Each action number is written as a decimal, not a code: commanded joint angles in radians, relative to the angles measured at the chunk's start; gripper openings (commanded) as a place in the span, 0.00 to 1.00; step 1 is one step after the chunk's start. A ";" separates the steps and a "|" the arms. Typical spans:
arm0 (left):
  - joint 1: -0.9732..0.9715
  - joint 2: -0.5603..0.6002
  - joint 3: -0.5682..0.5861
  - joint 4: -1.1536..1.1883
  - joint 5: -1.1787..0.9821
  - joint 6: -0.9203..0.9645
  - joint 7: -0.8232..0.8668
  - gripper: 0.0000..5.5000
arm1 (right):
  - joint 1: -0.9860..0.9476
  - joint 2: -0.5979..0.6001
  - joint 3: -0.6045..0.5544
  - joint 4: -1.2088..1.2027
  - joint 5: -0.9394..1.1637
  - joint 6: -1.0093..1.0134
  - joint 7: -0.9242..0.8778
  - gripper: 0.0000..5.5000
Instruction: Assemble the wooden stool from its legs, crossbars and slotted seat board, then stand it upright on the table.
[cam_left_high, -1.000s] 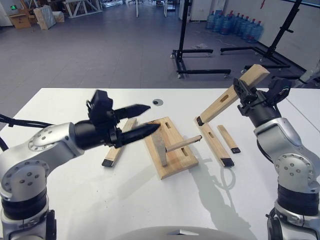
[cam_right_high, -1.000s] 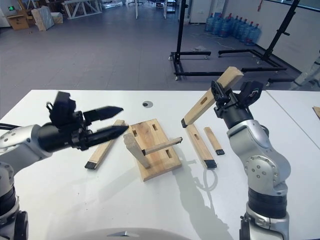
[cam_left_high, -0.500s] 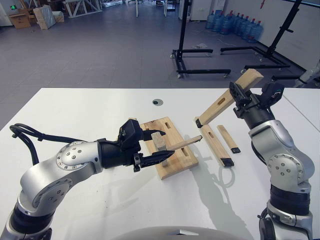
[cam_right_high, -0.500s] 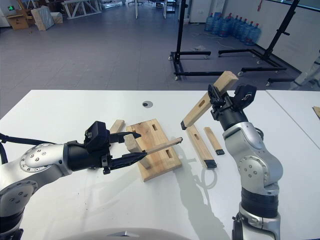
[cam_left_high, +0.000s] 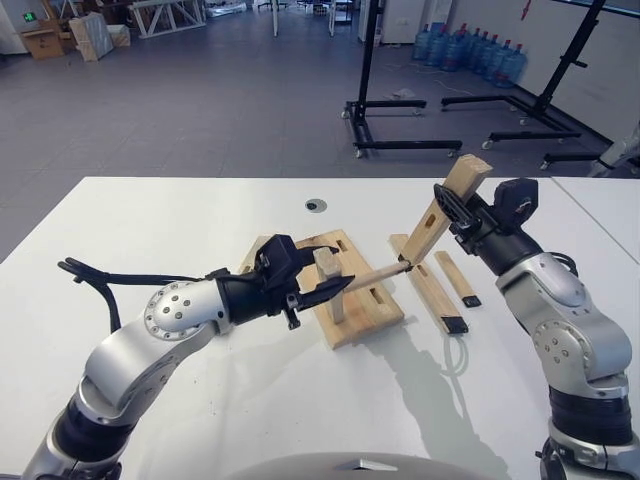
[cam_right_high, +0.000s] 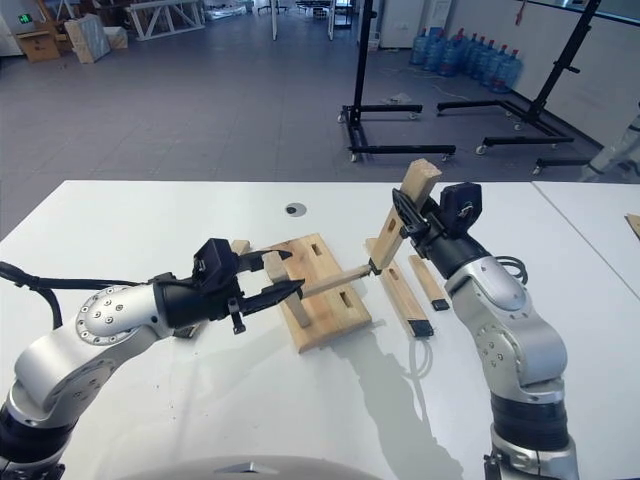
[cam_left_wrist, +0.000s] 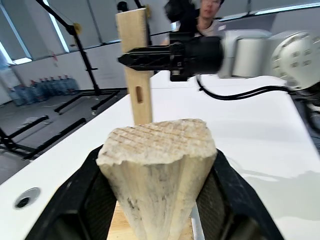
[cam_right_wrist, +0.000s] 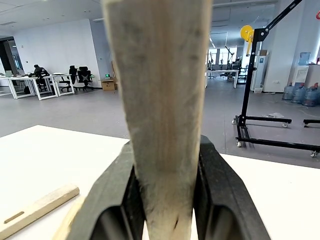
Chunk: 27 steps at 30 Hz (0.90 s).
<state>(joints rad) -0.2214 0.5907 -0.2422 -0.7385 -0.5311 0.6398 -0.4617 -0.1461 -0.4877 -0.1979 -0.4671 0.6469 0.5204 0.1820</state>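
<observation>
The slotted seat board (cam_left_high: 372, 305) lies flat on the white table. One wooden leg (cam_left_high: 329, 280) stands upright in it, with a thin crossbar (cam_left_high: 375, 276) sticking out to the right. My left gripper (cam_left_high: 338, 268) is shut on this upright leg; its black fingers (cam_left_wrist: 85, 200) press both sides of the leg's top (cam_left_wrist: 157, 150). My right gripper (cam_left_high: 458, 208) is shut on a second, slotted leg (cam_left_high: 440, 212), held steeply tilted above the table. That leg's lower end sits right at the crossbar's free tip (cam_left_high: 404, 265). Whether they touch is unclear.
A spare leg (cam_left_high: 428, 285) and a short crossbar (cam_left_high: 460, 278) lie right of the board. Another wooden piece (cam_right_high: 240, 246) pokes out behind my left gripper. A small round hole (cam_left_high: 316, 204) marks the table's far middle. Black metal stands (cam_left_high: 400, 110) are on the floor beyond.
My left gripper has moved in from the left and shut on the upright leg; the board shifted slightly away. My right arm swung its leg left and steeper, down to the crossbar's tip.
</observation>
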 joint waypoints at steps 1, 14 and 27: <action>0.007 -0.006 -0.042 0.081 0.132 -0.005 0.044 0.36 | 0.021 0.042 0.009 -0.007 -0.024 -0.037 0.026 0.18; -0.018 -0.066 0.044 0.096 0.018 0.042 -0.002 0.36 | -0.031 0.134 0.127 0.132 -0.219 -0.215 0.114 0.18; -0.004 -0.079 0.046 0.085 -0.007 0.075 -0.029 0.36 | -0.036 0.205 0.165 0.249 -0.282 -0.282 0.171 0.18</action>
<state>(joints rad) -0.2483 0.5102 -0.1638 -0.6597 -0.5365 0.6833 -0.4721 -0.1595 -0.2912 -0.0375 -0.2329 0.3788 0.2542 0.3464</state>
